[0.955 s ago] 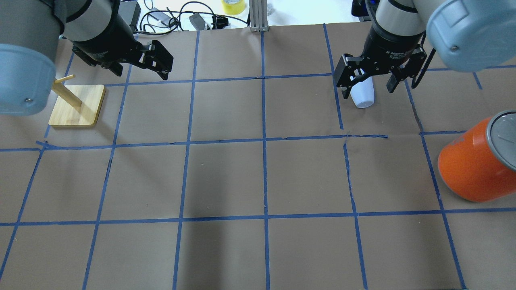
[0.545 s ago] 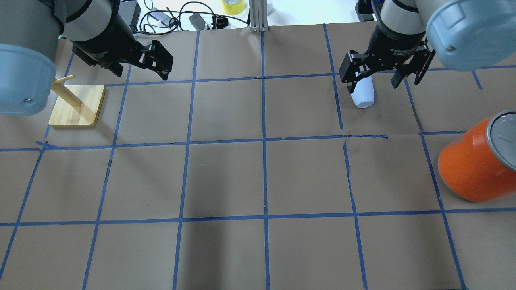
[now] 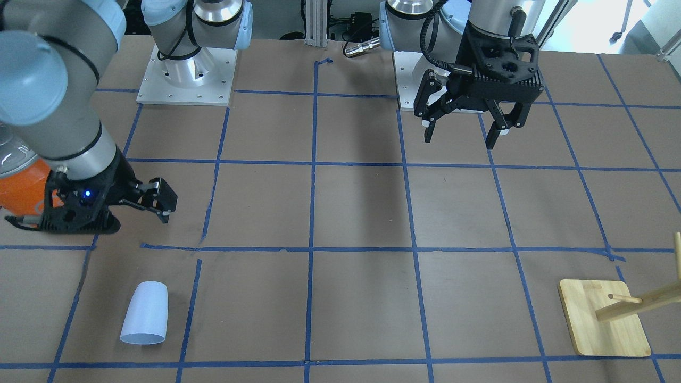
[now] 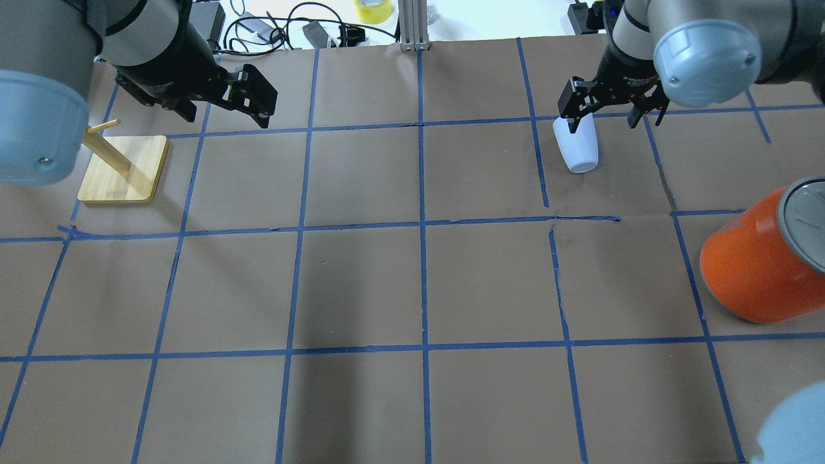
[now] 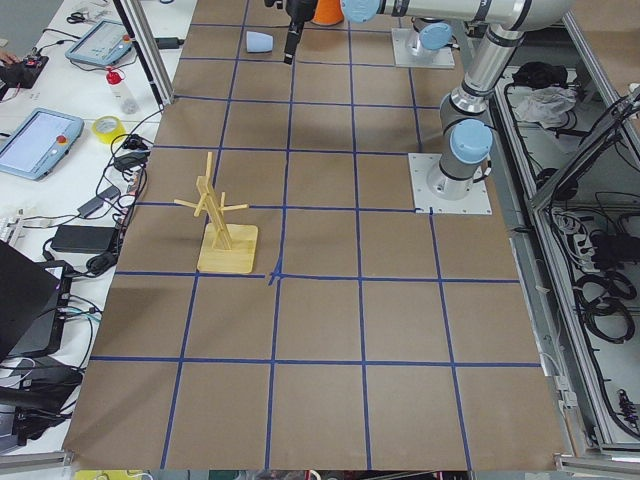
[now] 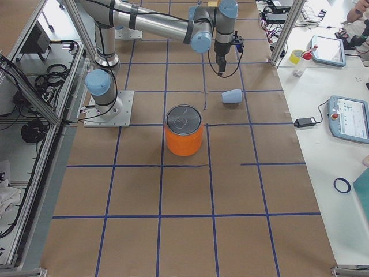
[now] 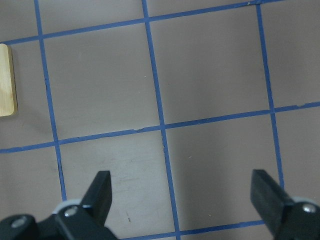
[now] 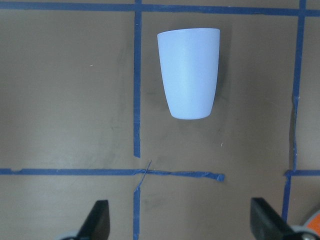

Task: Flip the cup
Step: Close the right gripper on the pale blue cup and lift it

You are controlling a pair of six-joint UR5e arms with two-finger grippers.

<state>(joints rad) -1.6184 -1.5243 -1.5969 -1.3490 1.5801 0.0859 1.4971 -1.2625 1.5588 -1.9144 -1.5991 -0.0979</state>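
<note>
The pale blue-white cup [image 4: 577,148] lies on its side on the brown paper, base toward the robot, mouth away; it also shows in the front view [image 3: 144,314] and the right wrist view [image 8: 189,72]. My right gripper [image 4: 602,116] hovers above it, open and empty, clear of the cup; it also shows in the front view [image 3: 157,205] and in its own wrist view [image 8: 181,225]. My left gripper [image 4: 261,103] is open and empty above the table's far left, also seen in the front view [image 3: 459,138].
A large orange can [image 4: 754,264] with a silver top stands to the right of the cup, close to the right arm. A wooden peg stand [image 4: 126,167] sits at the left below the left arm. Cables and a tape roll [image 4: 372,9] lie beyond the far edge.
My right gripper has come down and moved across above the table, still open. The cup stays lying where it was. The left arm has not moved.
</note>
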